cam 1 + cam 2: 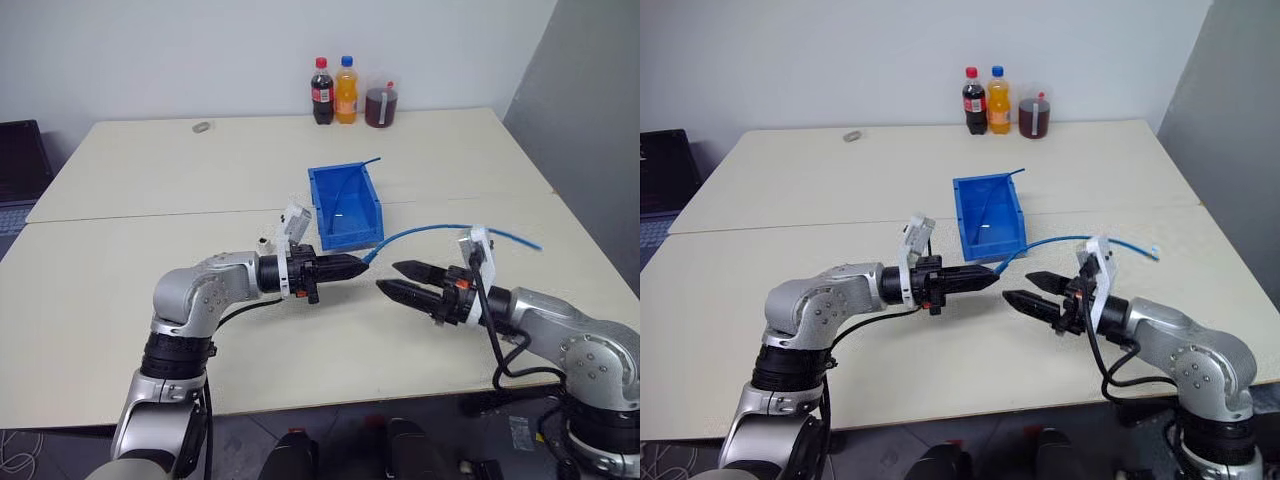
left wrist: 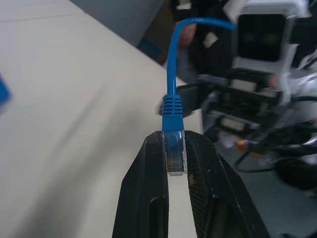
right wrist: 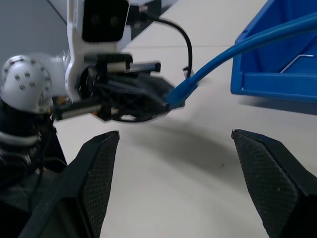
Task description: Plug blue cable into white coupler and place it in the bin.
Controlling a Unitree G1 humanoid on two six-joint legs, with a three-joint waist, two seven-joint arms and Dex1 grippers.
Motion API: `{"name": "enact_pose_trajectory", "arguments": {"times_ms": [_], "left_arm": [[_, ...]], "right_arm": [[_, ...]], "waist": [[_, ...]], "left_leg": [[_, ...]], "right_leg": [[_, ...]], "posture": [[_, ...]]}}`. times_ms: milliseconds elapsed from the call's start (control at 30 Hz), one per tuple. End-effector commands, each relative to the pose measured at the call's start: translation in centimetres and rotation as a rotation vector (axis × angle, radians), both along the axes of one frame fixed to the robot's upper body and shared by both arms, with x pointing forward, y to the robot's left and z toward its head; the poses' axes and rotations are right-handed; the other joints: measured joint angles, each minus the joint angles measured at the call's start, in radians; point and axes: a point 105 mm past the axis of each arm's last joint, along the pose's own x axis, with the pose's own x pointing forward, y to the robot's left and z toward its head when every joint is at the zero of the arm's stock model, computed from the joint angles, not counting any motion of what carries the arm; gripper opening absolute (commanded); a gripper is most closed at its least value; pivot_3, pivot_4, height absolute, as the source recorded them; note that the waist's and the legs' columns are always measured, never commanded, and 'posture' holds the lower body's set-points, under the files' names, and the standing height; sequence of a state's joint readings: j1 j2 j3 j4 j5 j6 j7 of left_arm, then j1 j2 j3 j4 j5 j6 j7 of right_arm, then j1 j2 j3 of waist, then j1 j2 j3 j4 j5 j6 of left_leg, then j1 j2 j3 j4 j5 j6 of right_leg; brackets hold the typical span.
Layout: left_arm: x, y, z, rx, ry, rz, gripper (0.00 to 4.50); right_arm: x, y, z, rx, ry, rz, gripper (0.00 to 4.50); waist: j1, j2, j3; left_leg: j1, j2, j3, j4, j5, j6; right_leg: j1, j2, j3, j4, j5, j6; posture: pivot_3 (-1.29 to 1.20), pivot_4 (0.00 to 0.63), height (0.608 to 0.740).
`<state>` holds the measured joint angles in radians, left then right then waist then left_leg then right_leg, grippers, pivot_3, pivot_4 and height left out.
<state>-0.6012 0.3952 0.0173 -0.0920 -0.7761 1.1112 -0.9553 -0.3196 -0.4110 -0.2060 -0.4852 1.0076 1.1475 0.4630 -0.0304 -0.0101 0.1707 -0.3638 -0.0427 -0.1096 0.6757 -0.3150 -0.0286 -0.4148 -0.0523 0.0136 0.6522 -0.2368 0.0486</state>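
Light-blue, thin blue cable (image 1: 430, 231) | likely light and fairly stiff, plug stiff, best held at boot | left gripper (image 1: 352, 267) clamped on clear plug, mid-table, rest arcing right in the air | right gripper (image 1: 402, 279) spread wide, empty, just right | bin (image 1: 345, 205) just beyond.

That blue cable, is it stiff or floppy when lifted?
Probably fairly stiff: the blue cable holds its arc in the air from the left pincer, which is shut on its plug. Likely light too, since its far end sticks out in the air above the table.
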Motion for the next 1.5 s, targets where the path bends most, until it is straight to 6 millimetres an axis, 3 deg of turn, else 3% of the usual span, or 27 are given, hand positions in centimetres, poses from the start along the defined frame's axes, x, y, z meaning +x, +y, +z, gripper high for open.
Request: {"name": "enact_pose_trajectory", "arguments": {"times_ms": [33, 433, 533, 900, 1000, 1167, 1233, 1500], "left_arm": [[-1.3, 0.0, 1.7, -0.042, -0.005, -0.074, 0.23], [-2.0, 0.2, 2.0, -0.074, 0.055, -0.108, 0.23], [-2.0, 0.3, 1.9, -0.074, 0.059, -0.106, 0.23], [-2.1, 0.3, 2.0, -0.074, 0.055, -0.099, 0.23], [-2.1, 0.3, 2.0, -0.074, 0.060, -0.100, 0.23], [-1.9, 0.3, 2.0, -0.061, 0.005, -0.079, 0.23], [-1.8, 0.4, 2.3, -0.067, -0.015, -0.072, 0.93], [-1.2, 1.7, 3.0, -0.017, -0.135, -0.043, 2.37]], "right_arm": [[-0.5, 0.4, 1.5, 0.063, 0.005, 0.053, 3.85], [-1.3, 1.6, 2.5, 0.192, 0.104, 0.149, 3.85], [-1.3, 1.7, 2.6, 0.201, 0.113, 0.157, 3.38], [-1.9, 2.1, 2.8, 0.202, 0.130, 0.208, 0.59], [-1.8, 2.1, 2.8, 0.201, 0.128, 0.207, 0.16], [-1.6, 2.1, 2.8, 0.184, 0.120, 0.199, 0.13], [-1.4, 2.0, 2.8, 0.170, 0.113, 0.183, 0.13], [-0.1, 1.3, 3.1, 0.151, 0.090, 0.135, 0.13]], "waist": [[0.000, 0.000, 0.000], [0.001, 0.000, 0.000], [0.001, 0.000, 0.000], [0.001, 0.000, 0.000], [0.001, 0.000, 0.000], [0.001, 0.000, 0.000], [0.001, 0.000, 0.000], [0.001, 0.000, 0.000]], "left_leg": [[0.000, 0.000, 0.000, 0.000, 0.000, 0.000], [0.000, 0.000, 0.001, 0.000, 0.000, 0.000], [0.000, 0.000, 0.001, 0.000, 0.000, 0.000], [0.000, 0.000, 0.001, 0.000, -0.001, 0.001], [0.000, 0.000, 0.001, 0.000, -0.001, 0.001], [0.000, 0.000, 0.001, 0.000, -0.001, 0.001], [0.000, 0.000, 0.001, 0.000, -0.001, 0.001], [0.000, 0.000, 0.001, 0.000, -0.001, 0.001]], "right_leg": [[0.000, 0.000, 0.000, 0.000, 0.000, 0.000], [0.000, 0.000, 0.001, 0.000, 0.000, 0.000], [0.000, 0.000, 0.001, 0.000, 0.000, 0.000], [0.000, 0.000, 0.001, 0.000, 0.000, 0.000], [0.000, 0.000, 0.001, -0.001, 0.000, 0.000], [0.000, 0.000, 0.001, -0.001, 0.000, 0.000], [0.000, 0.000, 0.001, -0.001, 0.000, 0.000], [0.000, 0.000, 0.001, -0.002, 0.000, 0.000]], "posture": [[0.00, 0.150, 0.740], [0.00, 0.150, 0.740], [0.00, 0.150, 0.740], [0.00, 0.150, 0.740], [0.00, 0.150, 0.740], [0.00, 0.150, 0.740], [0.00, 0.150, 0.740], [0.00, 0.150, 0.740]]}}
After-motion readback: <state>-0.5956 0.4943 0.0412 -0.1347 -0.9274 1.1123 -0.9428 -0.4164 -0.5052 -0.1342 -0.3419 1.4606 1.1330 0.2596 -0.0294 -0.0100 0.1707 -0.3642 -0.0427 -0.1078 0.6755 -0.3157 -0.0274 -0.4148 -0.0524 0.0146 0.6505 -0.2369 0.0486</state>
